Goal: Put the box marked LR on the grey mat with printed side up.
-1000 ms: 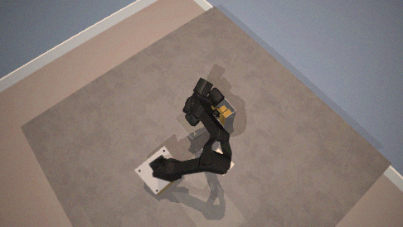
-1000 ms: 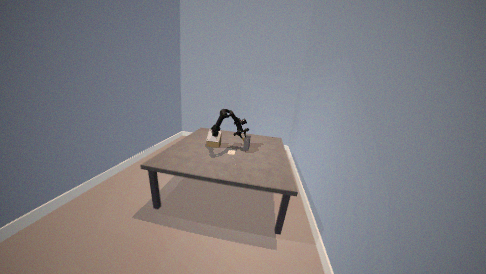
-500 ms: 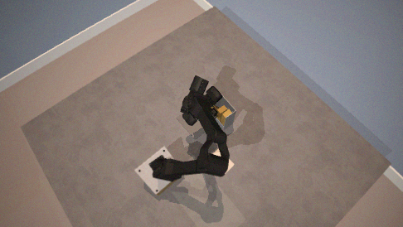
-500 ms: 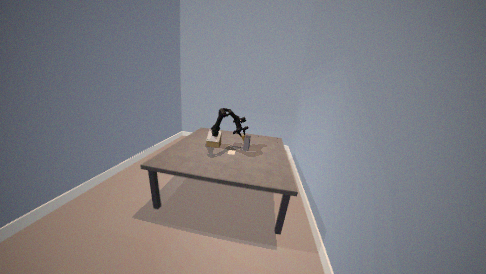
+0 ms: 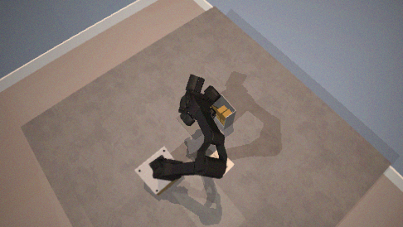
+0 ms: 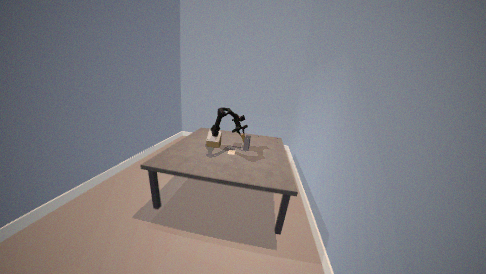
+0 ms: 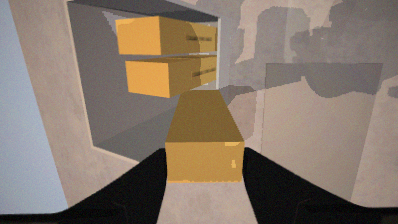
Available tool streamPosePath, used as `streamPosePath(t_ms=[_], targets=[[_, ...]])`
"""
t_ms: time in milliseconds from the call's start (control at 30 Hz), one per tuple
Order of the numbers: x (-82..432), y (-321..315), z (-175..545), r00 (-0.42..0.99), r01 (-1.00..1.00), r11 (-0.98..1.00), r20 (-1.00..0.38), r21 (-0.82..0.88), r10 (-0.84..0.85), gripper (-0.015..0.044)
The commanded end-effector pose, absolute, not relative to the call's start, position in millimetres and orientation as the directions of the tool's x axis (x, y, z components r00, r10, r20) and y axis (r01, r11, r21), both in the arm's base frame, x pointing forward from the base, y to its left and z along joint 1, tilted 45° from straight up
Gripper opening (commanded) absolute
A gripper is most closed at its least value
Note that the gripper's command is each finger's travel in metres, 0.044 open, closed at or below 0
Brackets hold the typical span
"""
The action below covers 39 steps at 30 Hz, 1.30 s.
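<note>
Wrist view, and at upper left we have the grey bin (image 5: 230, 120) (image 6: 247, 143) (image 7: 107, 122), two QSFP-100G boxes (image 7: 167, 55) standing inside, dark print on their sides too small to read! Lower centre, the gripper (image 7: 204, 155), partly open, its fingers closed on a third box (image 7: 205, 162), drawn clear of its neighbours. Is it LR? No code readable on it, so I can't tell. At right, the mat (image 7: 320, 125) waits: picking looks done; checking the code, laying it print up and letting go remain.
</note>
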<state>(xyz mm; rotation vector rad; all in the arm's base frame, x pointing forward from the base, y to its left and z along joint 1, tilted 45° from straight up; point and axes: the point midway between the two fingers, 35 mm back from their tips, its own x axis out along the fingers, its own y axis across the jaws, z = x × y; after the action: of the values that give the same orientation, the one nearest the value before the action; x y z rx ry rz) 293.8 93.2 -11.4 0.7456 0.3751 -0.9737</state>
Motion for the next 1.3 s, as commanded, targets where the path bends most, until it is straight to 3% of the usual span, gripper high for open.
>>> streamPosePath(t_ms=[0, 1267], targets=[[293, 95, -10, 0.529, 0.848, 0.343, -0.595, 0.405, -0.605, 0.0153], [235, 94, -15, 0.527, 0.849, 0.343, -0.597, 0.402, -0.605, 0.0153]])
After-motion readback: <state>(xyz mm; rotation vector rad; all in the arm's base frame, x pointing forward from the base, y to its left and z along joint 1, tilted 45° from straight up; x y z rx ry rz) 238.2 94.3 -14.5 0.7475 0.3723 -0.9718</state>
